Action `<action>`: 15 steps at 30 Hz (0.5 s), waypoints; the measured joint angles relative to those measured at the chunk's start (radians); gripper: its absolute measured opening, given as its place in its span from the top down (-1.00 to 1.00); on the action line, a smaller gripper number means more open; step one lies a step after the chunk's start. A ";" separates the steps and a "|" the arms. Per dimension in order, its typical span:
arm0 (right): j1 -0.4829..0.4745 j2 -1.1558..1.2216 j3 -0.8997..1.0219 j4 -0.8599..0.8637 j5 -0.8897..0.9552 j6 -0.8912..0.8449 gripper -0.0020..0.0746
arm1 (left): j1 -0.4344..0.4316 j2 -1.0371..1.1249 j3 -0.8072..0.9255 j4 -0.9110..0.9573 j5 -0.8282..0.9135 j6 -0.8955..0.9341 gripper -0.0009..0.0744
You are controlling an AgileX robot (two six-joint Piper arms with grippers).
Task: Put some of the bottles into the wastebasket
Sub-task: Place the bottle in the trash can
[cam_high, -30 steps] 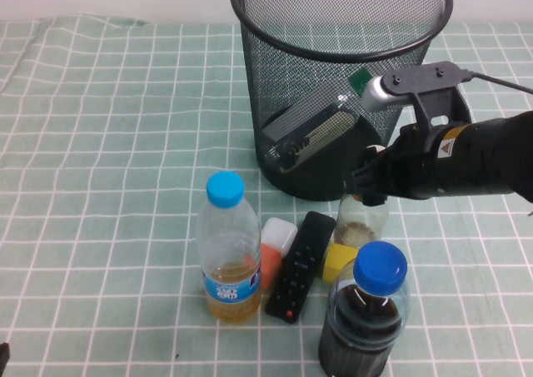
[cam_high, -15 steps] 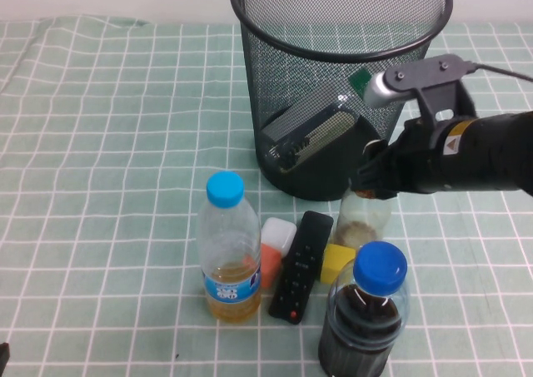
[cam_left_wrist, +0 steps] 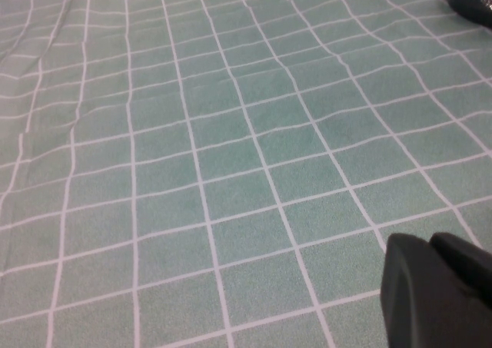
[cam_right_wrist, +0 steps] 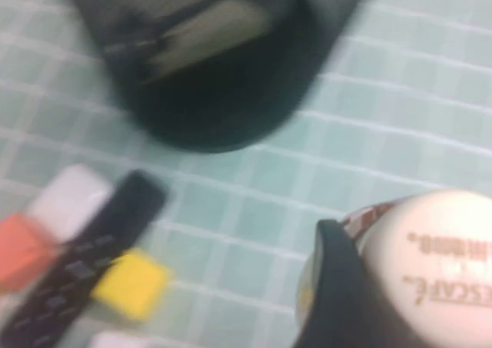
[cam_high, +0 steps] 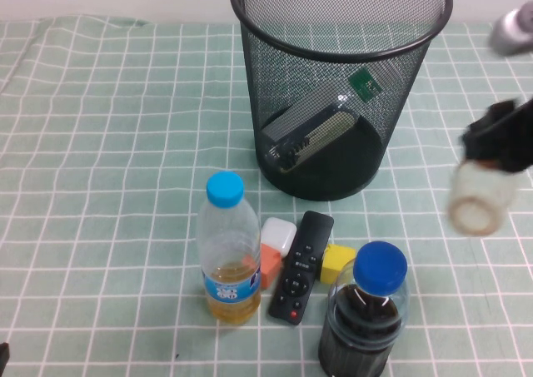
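Note:
The black wire-mesh wastebasket (cam_high: 275,86) stands at the back middle of the checked cloth. The squarish clear bottle (cam_high: 308,137) with a green label lies tilted inside it. My right gripper (cam_high: 493,161) is shut on the smaller bottle (cam_high: 476,204) and holds it in the air, right of the basket, base towards the camera. In the right wrist view its cream cap (cam_right_wrist: 438,271) sits against one dark finger (cam_right_wrist: 338,302), with the wastebasket (cam_right_wrist: 215,102) beyond. My left gripper (cam_left_wrist: 438,298) hovers low over bare cloth, fingers together and empty.
In front of the basket stand a blue-capped bottle of yellow liquid (cam_high: 227,252) and a blue-capped bottle of dark liquid (cam_high: 366,314). Between them lie a black remote (cam_high: 300,255), a yellow block (cam_high: 337,262) and a white and orange item (cam_high: 273,248).
My right gripper has lifted the smaller bottle off the cloth beside the basket and swung it up and to the right. Nothing else has moved.

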 joint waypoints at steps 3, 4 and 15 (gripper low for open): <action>0.000 -0.002 -0.126 -0.127 0.001 0.036 0.95 | 0.000 0.000 0.000 0.000 0.000 0.000 0.98; 0.000 0.004 -0.175 -0.166 -0.019 0.038 0.95 | 0.000 0.000 0.000 0.000 0.000 0.000 0.98; 0.002 0.287 -0.709 -0.017 -0.238 -0.186 0.95 | 0.000 0.000 0.000 0.000 0.000 0.000 0.99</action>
